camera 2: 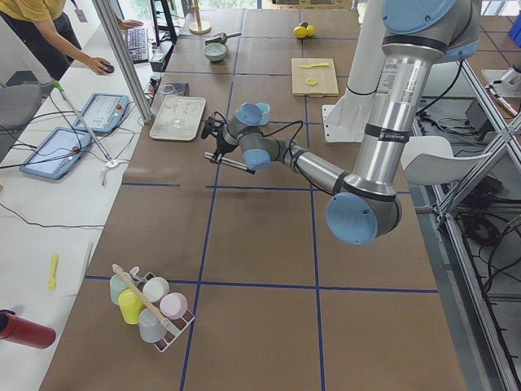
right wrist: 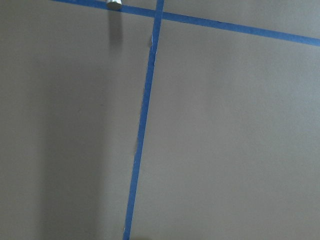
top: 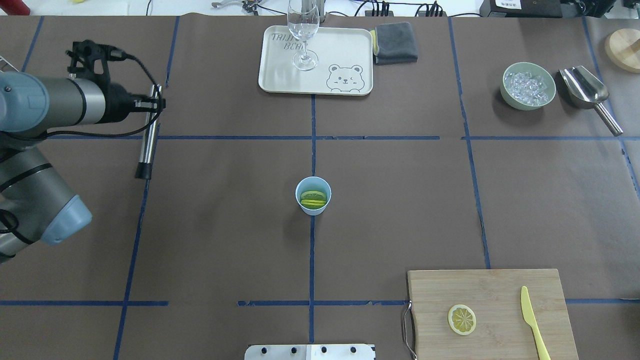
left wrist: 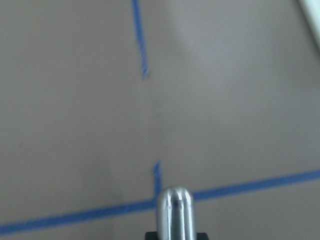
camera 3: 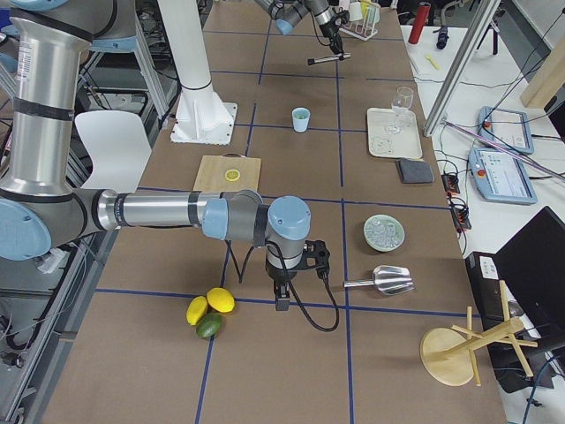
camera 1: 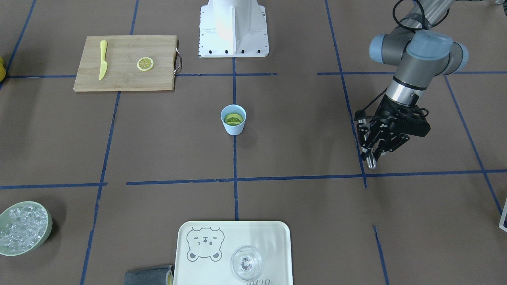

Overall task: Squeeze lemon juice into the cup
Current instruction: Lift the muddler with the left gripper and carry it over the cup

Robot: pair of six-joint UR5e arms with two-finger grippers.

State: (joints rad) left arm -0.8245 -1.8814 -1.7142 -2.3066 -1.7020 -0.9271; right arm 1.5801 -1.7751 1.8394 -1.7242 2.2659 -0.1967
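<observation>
A small light blue plastic cup [top: 313, 209] stands upright at the middle of the table, with green toy lime slices [top: 314, 202] lying inside it. A lemon slice [top: 461, 319] lies on the bamboo cutting board [top: 500, 285], well apart from the cup. The left gripper [top: 156, 102] is clamped on a long silver metal rod [top: 147, 145] far to the cup's side, while whether the right gripper [camera 3: 282, 299] is closed or not cannot be told.
</observation>
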